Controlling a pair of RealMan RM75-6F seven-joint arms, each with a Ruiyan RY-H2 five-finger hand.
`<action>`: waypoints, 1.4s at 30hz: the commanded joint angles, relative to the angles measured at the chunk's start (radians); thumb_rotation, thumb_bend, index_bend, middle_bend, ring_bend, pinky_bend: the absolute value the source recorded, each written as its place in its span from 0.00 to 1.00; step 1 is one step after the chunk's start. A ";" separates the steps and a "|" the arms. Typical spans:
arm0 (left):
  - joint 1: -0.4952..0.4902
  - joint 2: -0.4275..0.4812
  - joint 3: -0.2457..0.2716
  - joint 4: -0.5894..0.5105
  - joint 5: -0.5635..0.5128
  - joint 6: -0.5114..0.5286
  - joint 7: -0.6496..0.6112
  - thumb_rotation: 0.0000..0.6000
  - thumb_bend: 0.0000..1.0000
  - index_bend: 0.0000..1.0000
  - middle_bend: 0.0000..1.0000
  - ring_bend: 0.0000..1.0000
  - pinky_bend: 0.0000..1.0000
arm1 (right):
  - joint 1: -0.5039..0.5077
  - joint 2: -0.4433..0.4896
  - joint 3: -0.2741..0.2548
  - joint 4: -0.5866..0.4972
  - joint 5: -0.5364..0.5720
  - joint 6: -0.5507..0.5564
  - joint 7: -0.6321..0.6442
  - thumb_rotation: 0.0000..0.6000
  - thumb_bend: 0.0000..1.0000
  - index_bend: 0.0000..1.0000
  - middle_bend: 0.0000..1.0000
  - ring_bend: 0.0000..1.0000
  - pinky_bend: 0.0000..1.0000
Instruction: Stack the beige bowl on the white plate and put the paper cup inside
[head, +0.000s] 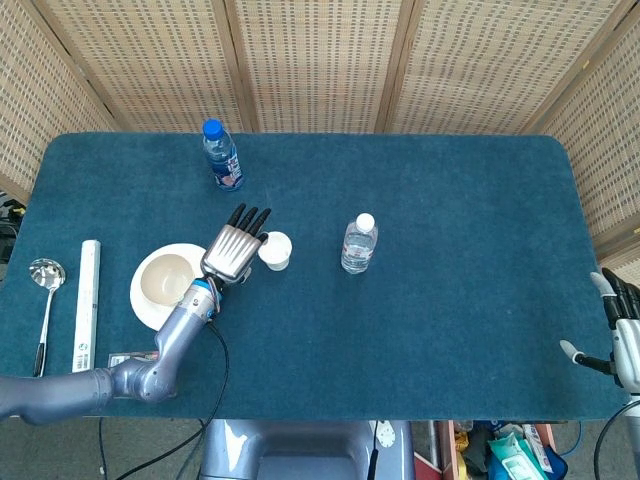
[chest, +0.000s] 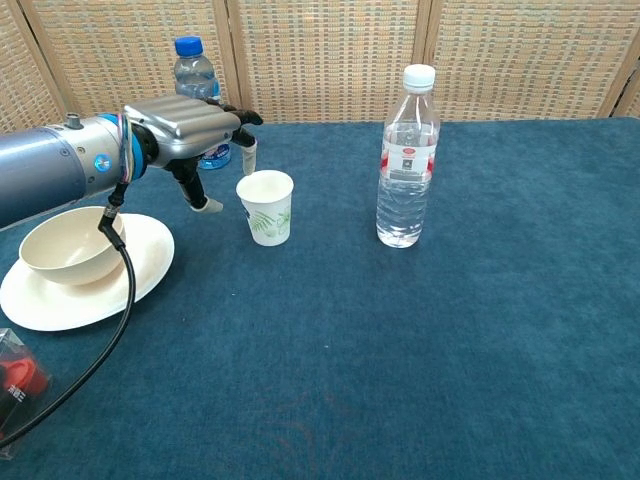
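Blue-carpeted table (head: 450, 330): beige bowl (chest: 72, 245) is seated on white plate (chest: 120, 285). Paper cup (chest: 266, 206) stands upright just right of the left hand (chest: 190, 125), whose fingers are spread, holding nothing. Right hand (head: 625, 335) is parked well apart, fingers apart and empty.

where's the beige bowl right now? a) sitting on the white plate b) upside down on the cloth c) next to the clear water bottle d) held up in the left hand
a: the beige bowl sits upright on the white plate at the table's left, while the left hand is empty and open beside the paper cup.
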 joint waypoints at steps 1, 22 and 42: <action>-0.016 -0.012 0.003 0.015 -0.019 -0.003 0.007 1.00 0.29 0.37 0.00 0.00 0.00 | 0.000 0.001 0.002 0.005 0.005 -0.004 0.010 1.00 0.14 0.01 0.00 0.00 0.00; -0.080 -0.106 0.050 0.158 -0.079 -0.019 -0.007 1.00 0.37 0.55 0.00 0.00 0.00 | 0.002 -0.002 0.010 0.034 0.022 -0.023 0.056 1.00 0.14 0.01 0.00 0.00 0.00; -0.017 0.010 0.089 0.029 0.064 0.082 -0.094 1.00 0.41 0.70 0.01 0.00 0.01 | -0.005 0.002 0.008 0.022 0.006 0.001 0.045 1.00 0.14 0.01 0.00 0.00 0.00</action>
